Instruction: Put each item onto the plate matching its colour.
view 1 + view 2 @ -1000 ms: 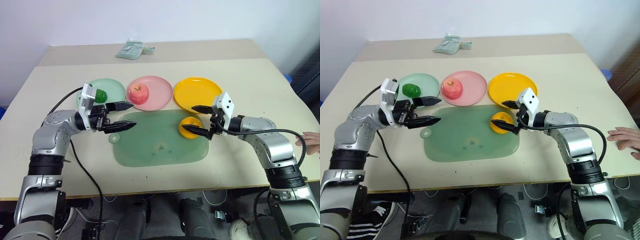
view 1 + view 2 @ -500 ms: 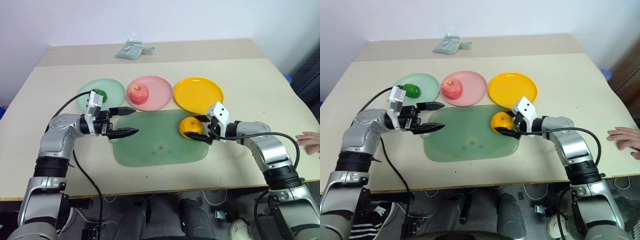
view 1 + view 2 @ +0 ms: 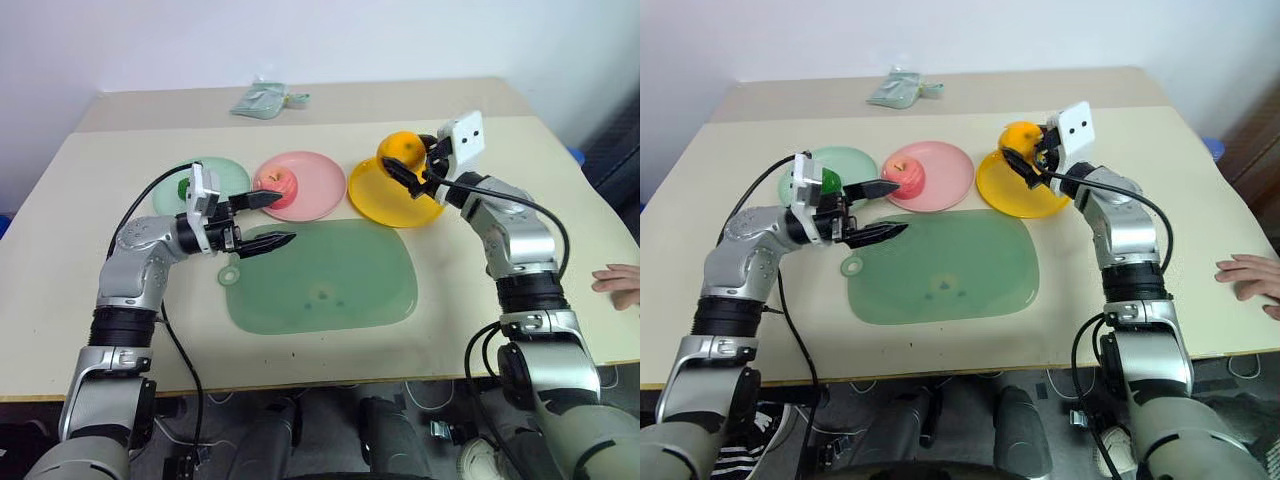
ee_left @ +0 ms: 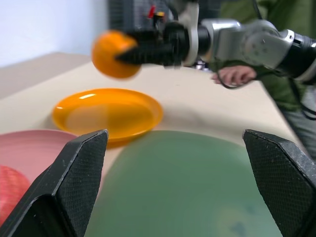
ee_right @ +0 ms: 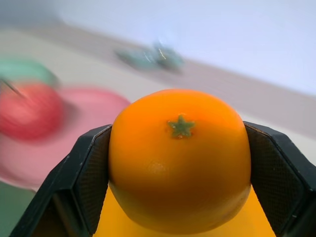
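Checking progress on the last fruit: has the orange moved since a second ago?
Yes. The orange, off the green mat, is now up over the yellow-orange plate, in the right gripper.

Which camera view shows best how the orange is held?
The right wrist view: the orange sits between both black fingers of the right hand. The eye views show it small, above the yellow plate; the left wrist view shows it sideways.

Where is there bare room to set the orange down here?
The yellow plate is bare beneath the orange in the right gripper. The green mat is bare too. The pink plate holds the apple.
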Available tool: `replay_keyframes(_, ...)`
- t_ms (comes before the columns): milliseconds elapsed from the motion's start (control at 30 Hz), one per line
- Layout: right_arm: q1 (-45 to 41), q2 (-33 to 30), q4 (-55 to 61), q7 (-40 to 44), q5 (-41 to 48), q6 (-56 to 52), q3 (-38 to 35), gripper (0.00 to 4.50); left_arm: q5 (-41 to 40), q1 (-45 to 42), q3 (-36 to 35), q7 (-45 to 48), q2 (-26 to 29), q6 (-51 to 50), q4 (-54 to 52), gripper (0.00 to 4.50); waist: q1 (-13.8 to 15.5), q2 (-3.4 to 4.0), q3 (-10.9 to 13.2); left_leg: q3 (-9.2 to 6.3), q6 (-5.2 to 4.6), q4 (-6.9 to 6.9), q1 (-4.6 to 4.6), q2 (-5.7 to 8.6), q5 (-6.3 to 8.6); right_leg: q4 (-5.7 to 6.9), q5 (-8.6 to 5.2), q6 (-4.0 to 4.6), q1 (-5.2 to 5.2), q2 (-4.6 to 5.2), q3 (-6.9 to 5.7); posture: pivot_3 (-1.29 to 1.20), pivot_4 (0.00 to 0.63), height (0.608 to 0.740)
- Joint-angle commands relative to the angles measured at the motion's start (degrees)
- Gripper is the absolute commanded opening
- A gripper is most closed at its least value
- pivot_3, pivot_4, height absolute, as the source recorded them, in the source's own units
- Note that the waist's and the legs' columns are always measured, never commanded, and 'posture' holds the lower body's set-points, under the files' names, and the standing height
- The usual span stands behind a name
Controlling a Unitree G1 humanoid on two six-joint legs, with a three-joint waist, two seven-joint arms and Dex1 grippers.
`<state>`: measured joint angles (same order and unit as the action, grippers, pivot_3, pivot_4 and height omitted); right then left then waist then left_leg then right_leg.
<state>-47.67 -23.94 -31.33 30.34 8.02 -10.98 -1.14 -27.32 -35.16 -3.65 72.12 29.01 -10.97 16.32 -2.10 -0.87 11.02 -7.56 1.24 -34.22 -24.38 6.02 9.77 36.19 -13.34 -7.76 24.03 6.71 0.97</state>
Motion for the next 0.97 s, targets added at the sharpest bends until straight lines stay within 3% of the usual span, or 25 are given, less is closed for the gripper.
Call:
replay_keyframes(33,-3.78,1.21,-7.48,-0.24,-1.67,2.87,0.26,3.38,1.01,-1.19,-1.17,-0.22,0.29,3.64,1.67,4.5,-0.26,0.01,0.01,0.01,0.0,0.01,0.0,0.0,0.0,0.01,0.0,0.0,0.01,0.0,0.01,0.0,0.15,0.74)
replay_keyframes(100,-4.56,1.76,-10.43,2.58,-0.31,2.15,-0.3,3.38,1.05,-1.03,-1.38,0.17,0.55,4.48,2.52,4.5,-0.41,0.01,0.01,0.02,0.01,0.02,0.0,0.0,-0.01,0.02,0.0,0.0,0.03,-0.01,0.03,0.0,0.15,0.74)
replay_keyframes(167,-4.68,1.6,-12.19,3.12,-0.93,2.76,-0.24,4.42,1.23,-1.14,-1.83,0.71,1.04,6.07,4.3,4.5,-0.53,0.02,0.01,0.03,0.01,0.03,0.0,-0.01,-0.01,0.02,0.0,0.0,0.05,-0.02,0.04,0.0,0.15,0.74)
replay_keyframes(200,-4.51,1.65,-11.62,3.22,-0.71,3.24,-0.6,4.48,1.27,-1.15,-1.98,1.06,1.3,6.68,4.99,4.5,-0.54,0.02,0.01,0.04,0.01,0.04,0.0,-0.01,-0.01,0.03,0.0,0.0,0.06,-0.02,0.05,0.0,0.15,0.74)
replay_keyframes(400,-2.37,1.98,-2.66,6.21,5.22,8.89,-5.66,4.48,-0.05,-1.07,-2.85,2.78,1.92,7.75,6.38,4.5,-0.45,0.02,0.01,0.04,0.01,0.04,0.0,-0.02,-0.01,0.03,0.0,0.0,0.06,-0.03,0.06,0.0,0.15,0.74)
replay_keyframes(500,3.57,1.93,10.38,16.9,15.95,4.72,-8.06,4.48,-1.03,-1.37,-3.41,4.03,2.45,6.77,6.46,4.5,-0.32,0.02,0.01,0.01,0.01,0.04,-0.01,-0.02,-0.01,0.02,0.0,-0.01,0.06,-0.03,0.05,0.0,0.15,0.74)
replay_keyframes(600,14.45,-2.2,29.46,27.31,23.7,-1.74,-5.26,4.48,-1.08,-1.43,-3.45,5.65,3.16,6.2,6.81,4.5,0.07,0.01,0.0,-0.09,-0.01,0.01,-0.01,-0.02,0.0,0.0,0.0,-0.02,-0.02,-0.03,-0.03,0.0,0.15,0.74)
replay_keyframes(767,28.35,-10.55,46.78,33.29,25.09,-5.43,-2.54,4.48,-1.11,-1.99,-3.7,7.89,3.79,6.14,8.06,4.5,0.0,0.02,0.01,-0.06,-0.01,-0.06,0.0,-0.02,0.01,0.02,-0.01,-0.03,-0.05,-0.01,-0.01,0.0,0.15,0.74)
replay_keyframes(967,37.02,-13.11,50.58,31.97,20.48,-0.89,-3.04,4.48,-0.59,-3.12,-2.18,8.66,3.27,4.21,7.8,4.5,-0.14,0.0,0.0,-0.02,-0.01,-0.06,0.01,-0.07,0.02,-0.01,-0.02,-0.01,-0.06,-0.01,-0.01,0.0,0.15,0.74)
